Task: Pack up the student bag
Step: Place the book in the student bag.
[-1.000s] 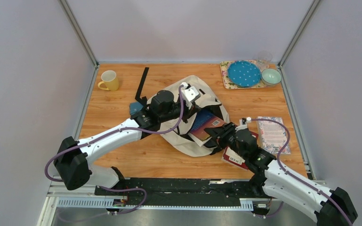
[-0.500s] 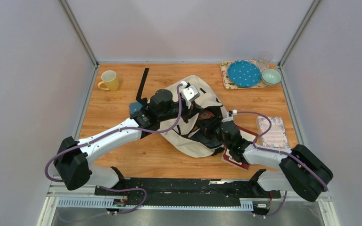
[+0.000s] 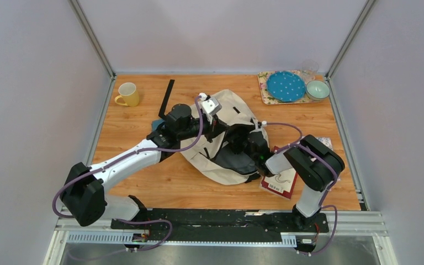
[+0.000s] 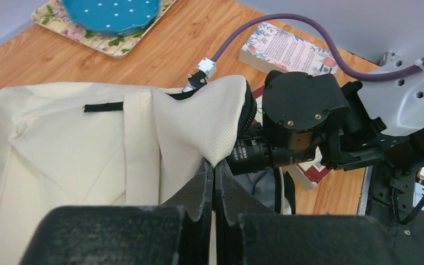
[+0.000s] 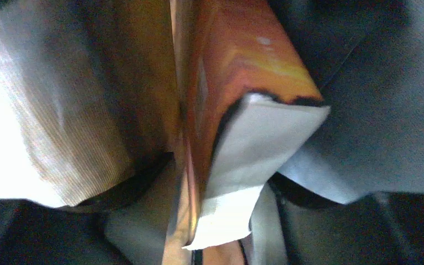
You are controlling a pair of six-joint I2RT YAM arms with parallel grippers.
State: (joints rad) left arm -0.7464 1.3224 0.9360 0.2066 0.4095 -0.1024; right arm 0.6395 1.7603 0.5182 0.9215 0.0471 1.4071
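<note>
From the top, the big cream cloth student bag (image 3: 237,113) lay mid-frame. Its long side ran top to bottom, and its dark mouth faced right.

In the left wrist view, the left gripper (image 4: 214,168) was shut tight on the bag's cream edge.

In the right wrist view, an orange book (image 5: 237,72) stood between the fingers of the right gripper (image 5: 210,237). I could not tell if they pinched it.

The student bag (image 4: 61,143) is matt cream cloth with a visible coarse weave. The worktop (image 3: 182,187) is smooth, grained wood. At one o'clock sits a glossy glazed plate (image 3: 285,86). The book (image 5: 243,55) has a shiny cover and matt paper pages.
</note>
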